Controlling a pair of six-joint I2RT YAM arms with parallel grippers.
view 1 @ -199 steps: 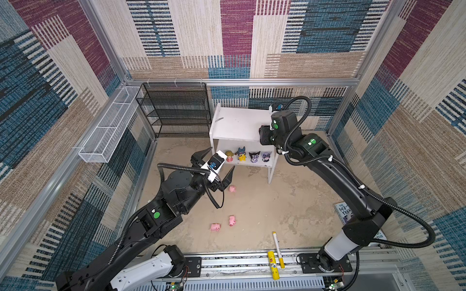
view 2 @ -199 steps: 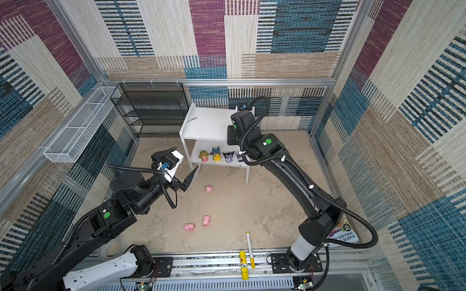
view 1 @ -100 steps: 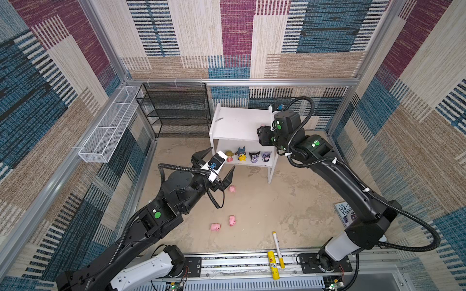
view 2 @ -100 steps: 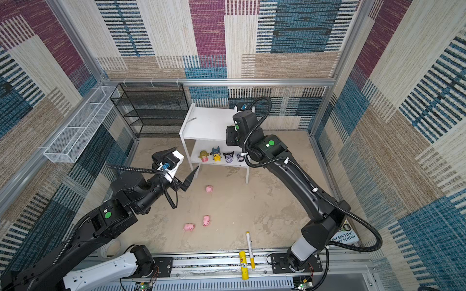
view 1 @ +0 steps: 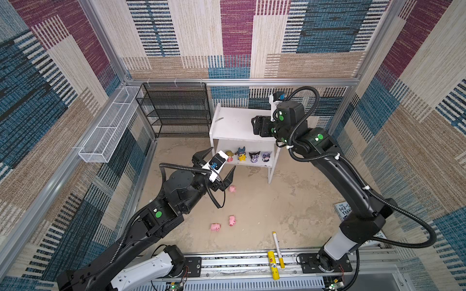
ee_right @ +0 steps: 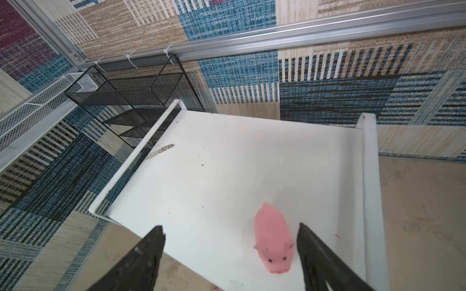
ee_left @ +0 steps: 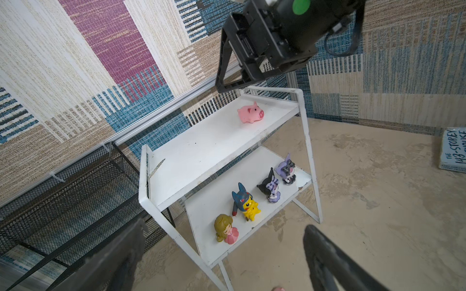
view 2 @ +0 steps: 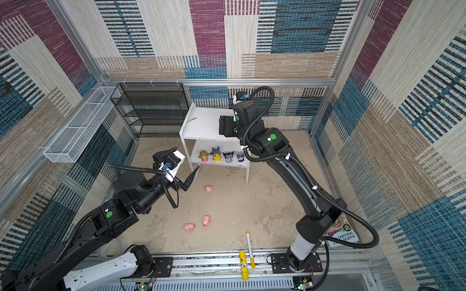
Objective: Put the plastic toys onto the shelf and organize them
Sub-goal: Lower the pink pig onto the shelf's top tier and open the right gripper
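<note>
Right fingers stand spread, gripping nothing; the pig lies below them on the shelf top; best withdraw straight, I judge, brushing neither side; left fingers gape empty.

One pig sits on the shelf's upper board, four figurines on the lower, three pigs before it.

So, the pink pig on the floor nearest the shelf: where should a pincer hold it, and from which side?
Probably from straight above, closing on the two flanks of the pig. It sits low on the floor, apart from the shelf, so a side approach might scrape, and its rounded body looks narrowest across. The open left pincer is nearest.
</note>
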